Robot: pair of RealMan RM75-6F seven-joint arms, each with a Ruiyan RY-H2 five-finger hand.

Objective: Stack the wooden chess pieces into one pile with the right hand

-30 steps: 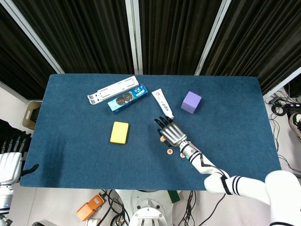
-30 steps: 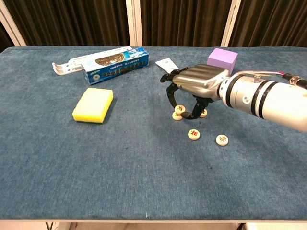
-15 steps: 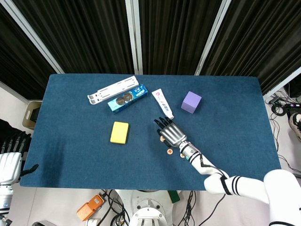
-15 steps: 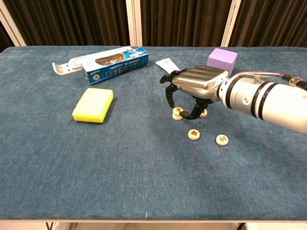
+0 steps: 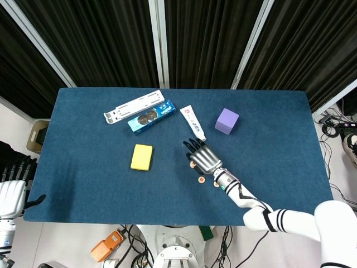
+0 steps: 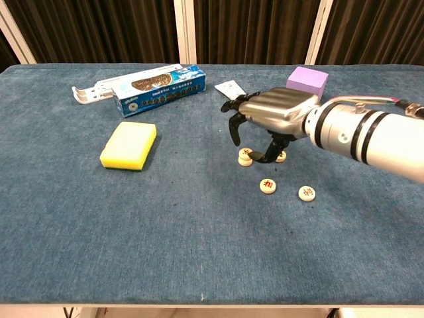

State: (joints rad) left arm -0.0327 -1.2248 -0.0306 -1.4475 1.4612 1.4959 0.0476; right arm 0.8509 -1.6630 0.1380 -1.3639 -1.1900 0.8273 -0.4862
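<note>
Right hand (image 6: 268, 116) partly hides chess pieces (image 6: 246, 156) overhead; chest view shows them.

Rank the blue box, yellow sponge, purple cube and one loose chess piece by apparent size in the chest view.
1. blue box, the longest.
2. yellow sponge.
3. purple cube, though it sits farther from the camera and the robot hand hides its lower edge, so second and third are unsure.
4. chess piece, clearly the smallest.

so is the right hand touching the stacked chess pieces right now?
Cannot tell. In the chest view the right hand arches over the stacked pieces, fingertips close beside them, but neither contact nor a gap shows plainly; the head view partly hides them.
</note>
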